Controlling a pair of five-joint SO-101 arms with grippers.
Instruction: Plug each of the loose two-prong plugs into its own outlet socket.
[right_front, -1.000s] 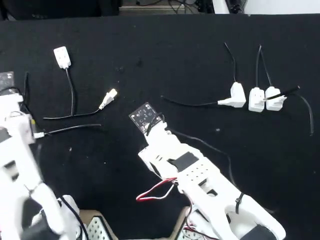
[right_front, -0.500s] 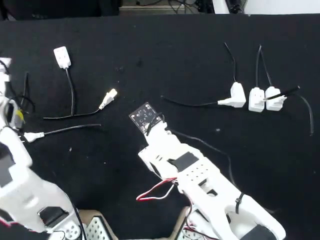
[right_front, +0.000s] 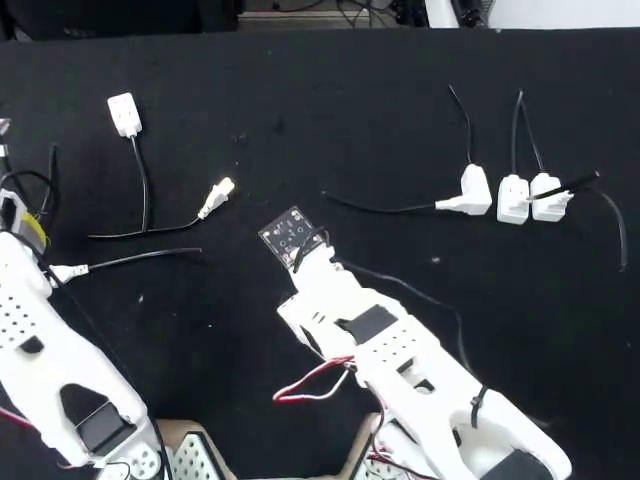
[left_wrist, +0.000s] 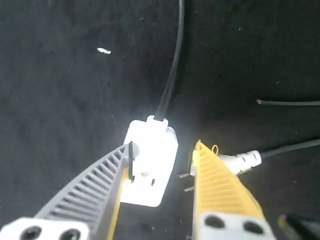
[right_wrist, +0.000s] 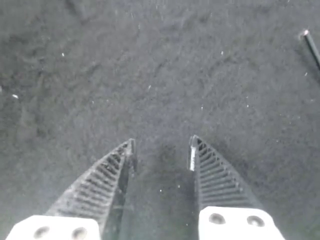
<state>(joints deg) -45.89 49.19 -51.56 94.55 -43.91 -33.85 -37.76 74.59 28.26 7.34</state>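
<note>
Lowering my left arm (right_front: 40, 350) in the last second, I now hold my left gripper (left_wrist: 162, 146) spread around a white socket (left_wrist: 150, 172), grey finger (left_wrist: 95, 185) touching it; a loose plug (left_wrist: 243, 160) lies just beside, not yet plugged in. My right gripper (right_wrist: 161, 145) hangs spread over bare mat (right_wrist: 150, 60).

White plastic arms, left arm (right_front: 50, 360) and right arm (right_front: 400, 350). Left gripper (left_wrist: 162, 146): grey ribbed finger (left_wrist: 95, 182), yellow ribbed finger (left_wrist: 217, 185). Right gripper (right_wrist: 162, 142): both fingers grey, ribbed. Red wires (right_front: 305, 385) loop beside right arm.
</note>
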